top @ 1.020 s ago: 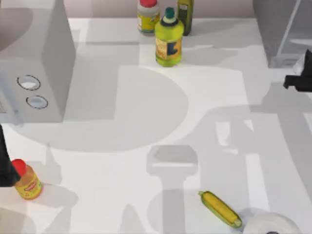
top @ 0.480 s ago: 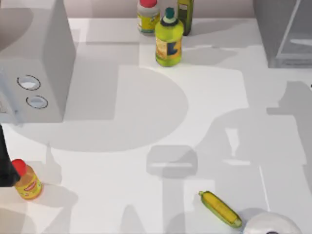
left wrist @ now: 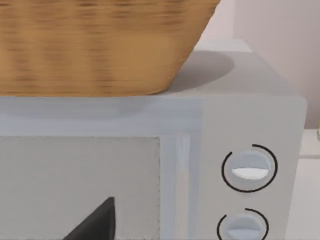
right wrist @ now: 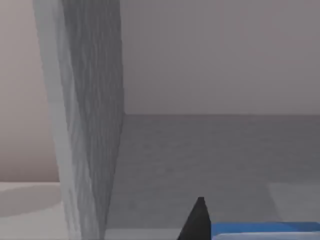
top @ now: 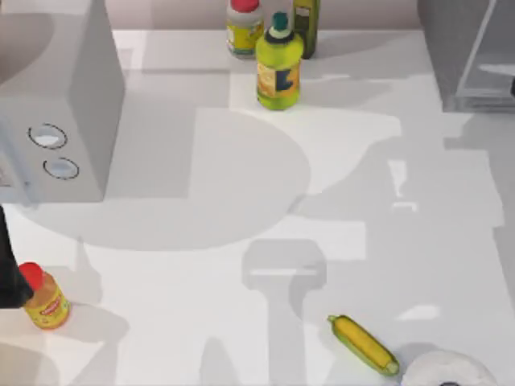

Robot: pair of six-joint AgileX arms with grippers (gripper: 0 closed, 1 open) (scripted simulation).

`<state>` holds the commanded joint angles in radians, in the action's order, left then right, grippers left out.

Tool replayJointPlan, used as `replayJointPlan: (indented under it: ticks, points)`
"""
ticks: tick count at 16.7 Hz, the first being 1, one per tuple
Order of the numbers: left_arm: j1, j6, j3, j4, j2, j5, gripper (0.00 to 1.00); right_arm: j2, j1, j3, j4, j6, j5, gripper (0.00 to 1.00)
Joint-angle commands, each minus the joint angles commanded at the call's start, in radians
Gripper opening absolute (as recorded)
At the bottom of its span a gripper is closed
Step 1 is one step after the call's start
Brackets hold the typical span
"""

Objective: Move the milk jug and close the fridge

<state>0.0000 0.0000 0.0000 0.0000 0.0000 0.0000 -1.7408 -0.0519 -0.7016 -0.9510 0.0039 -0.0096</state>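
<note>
Right wrist view: one dark finger (right wrist: 197, 220) of the right gripper pokes up beside the blue top of the boxy milk jug (right wrist: 262, 229), touching or nearly so. Can't tell how far the fingers are spread or whether they grip it. Jug's blue top edge runs level; its body is cut off, so long axis unclear. Ahead stands the dark grey box-shaped fridge (top: 471, 52), at the top view's far right corner, flat side wall (right wrist: 82, 125) edge-on and front open, pale interior behind.

Left arm (top: 10, 269) is parked at the table's left edge by the yellow red-capped bottle (top: 44, 297), facing the light grey two-dial box (top: 60, 104). Left fingers' spread: can't tell.

White table (top: 241, 322) centre is open; bottles at the far edge, a corn cob near right.
</note>
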Motion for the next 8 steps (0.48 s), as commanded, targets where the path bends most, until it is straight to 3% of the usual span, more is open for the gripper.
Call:
replayJointPlan:
  ticks: [8]
  points:
    - [0.0, 0.0, 0.0, 0.0, 0.0, 0.0, 1.0, -0.372, -0.113, -0.565, 0.348, -0.032, -0.095, 0.0]
